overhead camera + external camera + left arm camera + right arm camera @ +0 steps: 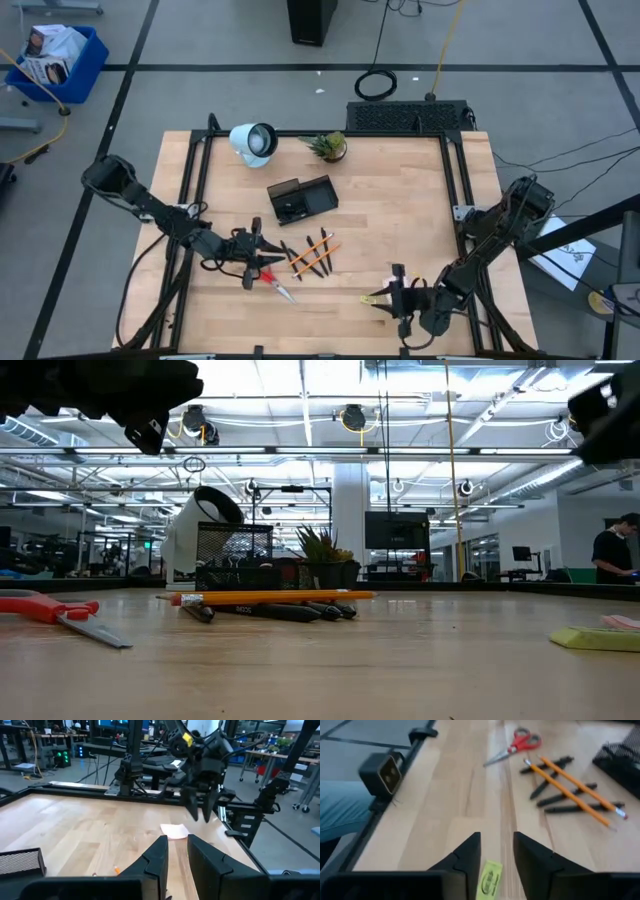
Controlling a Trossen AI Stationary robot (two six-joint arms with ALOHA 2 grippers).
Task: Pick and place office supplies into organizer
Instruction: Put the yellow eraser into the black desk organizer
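Red-handled scissors (275, 283) lie flat on the table near its near edge, also in the low view (50, 610) and right wrist view (517, 744). Black pens and orange pencils (315, 255) (570, 785) lie crossed in a loose pile beside them. A yellow-green sticky pad (490, 879) (595, 638) and a pale pink pad (175, 831) rest flat on the wood at the right. The black mesh organizer (302, 198) stands mid-table. My left gripper (250, 262) hovers open just left of the scissors. My right gripper (400, 290) hovers open over the yellow-green pad.
A white round lamp (253, 140) and a small potted plant (328, 146) stand at the table's far edge, behind the organizer. A black unit with cables (408, 116) sits beyond that edge. Bare wood lies between the organizer and my right arm.
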